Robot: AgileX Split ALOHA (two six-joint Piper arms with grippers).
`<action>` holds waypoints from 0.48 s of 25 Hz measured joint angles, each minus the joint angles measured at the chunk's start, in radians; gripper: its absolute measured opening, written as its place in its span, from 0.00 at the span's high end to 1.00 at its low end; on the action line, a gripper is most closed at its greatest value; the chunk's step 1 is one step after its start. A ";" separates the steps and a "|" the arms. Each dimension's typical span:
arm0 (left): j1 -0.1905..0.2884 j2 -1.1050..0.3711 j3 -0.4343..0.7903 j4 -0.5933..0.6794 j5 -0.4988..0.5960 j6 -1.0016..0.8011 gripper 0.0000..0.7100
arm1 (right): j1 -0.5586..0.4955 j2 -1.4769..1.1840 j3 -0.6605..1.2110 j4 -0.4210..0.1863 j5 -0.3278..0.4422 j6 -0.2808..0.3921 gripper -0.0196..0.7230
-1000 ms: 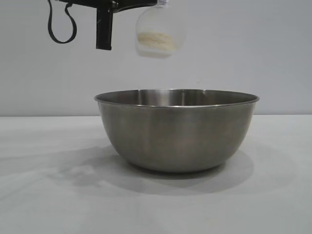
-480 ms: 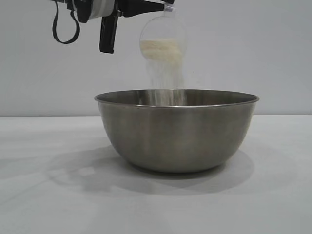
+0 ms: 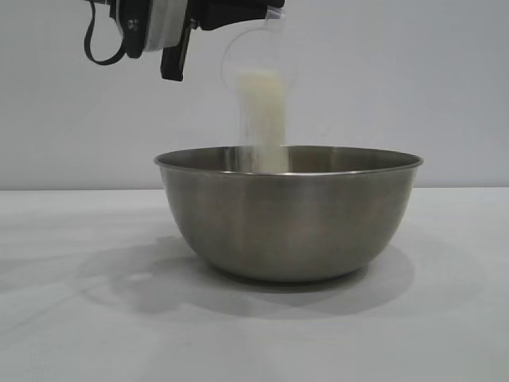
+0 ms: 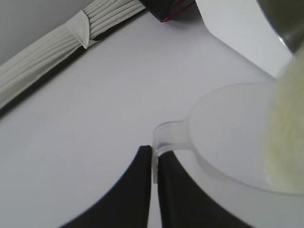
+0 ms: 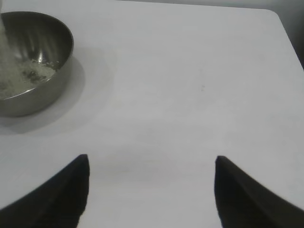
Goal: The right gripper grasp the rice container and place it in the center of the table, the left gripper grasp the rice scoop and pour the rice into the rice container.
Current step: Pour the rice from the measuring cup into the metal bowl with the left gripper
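Note:
The rice container [image 3: 288, 215], a big steel bowl, stands on the white table [image 3: 79, 318]. Above it my left gripper [image 4: 154, 154] is shut on the loop handle of the rice scoop [image 3: 258, 56], a translucent cup tipped over the bowl. Rice [image 3: 262, 119] falls from the scoop in a pale stream into the bowl. In the right wrist view the rice container [image 5: 57, 71] holds a layer of rice [image 5: 23, 76] at its bottom. My right gripper [image 5: 151, 161] hangs open over bare table, well away from the bowl, nothing between its fingers.
The table [image 5: 190, 71] is bare around the bowl, and its far corner shows in the right wrist view. A ribbed white strip [image 4: 57, 52] runs along the table's edge in the left wrist view.
The scoop has tipped further over the bowl. Earlier the rice lay inside it; now it pours down in a thick stream. The bowl has not moved.

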 joint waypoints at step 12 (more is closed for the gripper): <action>0.000 0.000 0.000 0.002 -0.020 0.236 1.00 | 0.000 0.000 0.000 0.000 0.000 0.000 0.34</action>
